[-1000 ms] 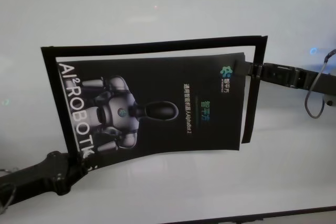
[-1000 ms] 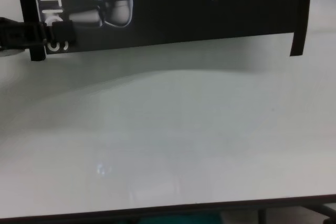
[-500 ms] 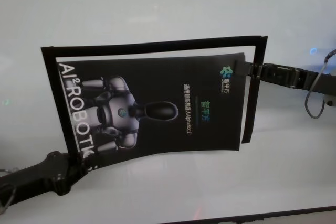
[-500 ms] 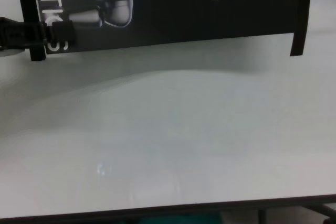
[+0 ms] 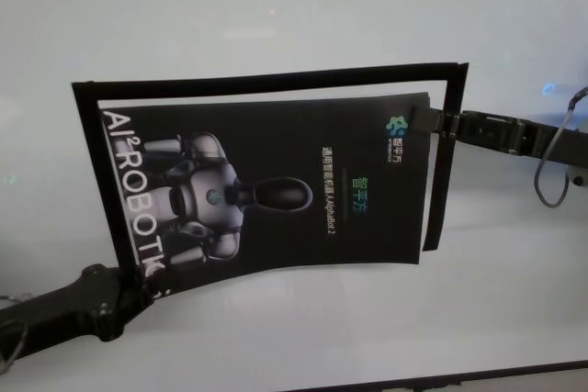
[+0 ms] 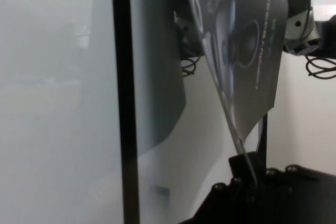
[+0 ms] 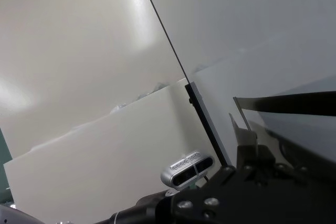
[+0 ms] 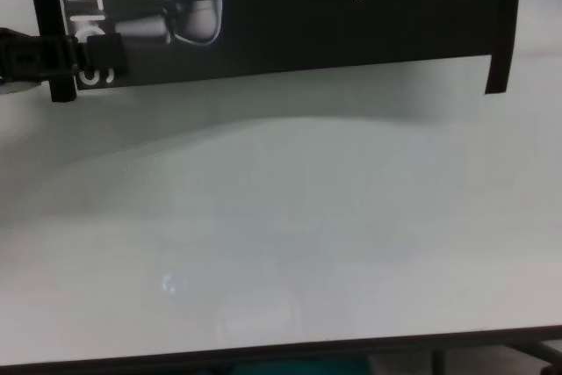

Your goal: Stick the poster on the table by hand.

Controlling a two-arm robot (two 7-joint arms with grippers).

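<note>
The poster, black with a grey-white robot picture and white letters, hangs slightly above the white table, held at two opposite corners. My left gripper is shut on its near-left corner, beside the big white letters. My right gripper is shut on its far-right corner, by the green logo. In the chest view the poster fills the top, with the left gripper clamped on its lower-left corner. The left wrist view shows the poster nearly edge-on, curving up from the gripper.
Narrow black strips lie on the table as a frame around the poster's far, left and right sides; the right strip passes under my right gripper. The table's dark front edge runs along the bottom of the chest view.
Hardly anything differs. The left gripper and the poster corner it holds have shifted by a very small amount; the right arm has stayed still.
</note>
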